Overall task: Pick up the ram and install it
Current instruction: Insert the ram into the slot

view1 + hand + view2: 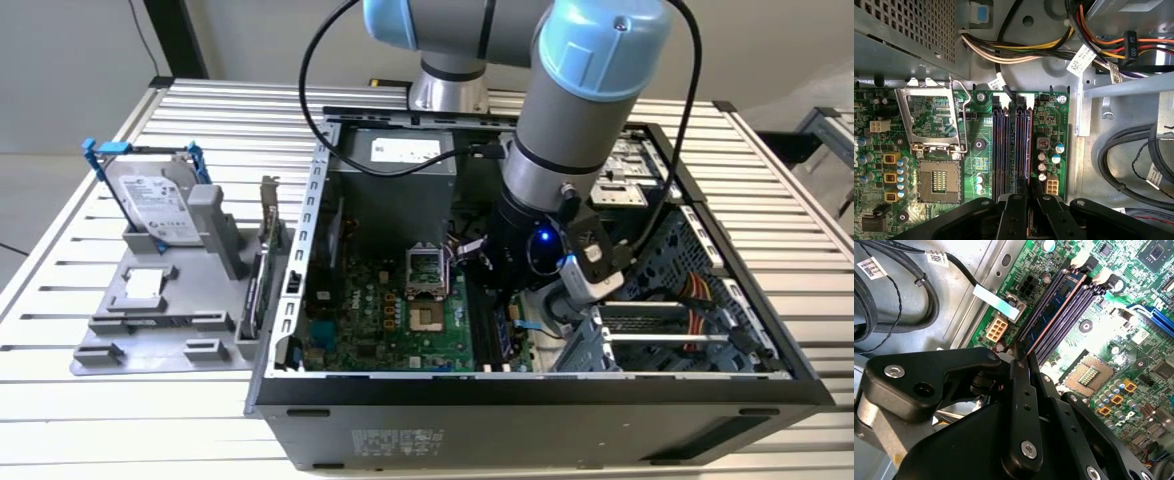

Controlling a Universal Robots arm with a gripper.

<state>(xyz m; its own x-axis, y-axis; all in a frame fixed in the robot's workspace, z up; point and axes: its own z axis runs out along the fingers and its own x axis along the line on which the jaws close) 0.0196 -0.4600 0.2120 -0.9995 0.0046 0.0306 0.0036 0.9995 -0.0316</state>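
While the arm hung low inside the open computer case, the exterior view's left held a grey holder tray on the slatted metal table, and there stood the silver hard drive in its blue frame, upright and well apart from the action. Moving across, the green motherboard lay flat in the case, its empty processor socket just beside the black memory slots. And there was the gripper, down over those slots, blue light glowing on the wrist! In the first wrist view the socket sat next to the slots, and the gripper had its black fingers drawn close together over the slot row. In the second wrist view the ram was a thin bluish stick with a copper-coloured edge, standing on edge in the slot row, its near end pinched between the fingers of the gripper. Bundled black cables lay on the case wall beyond.
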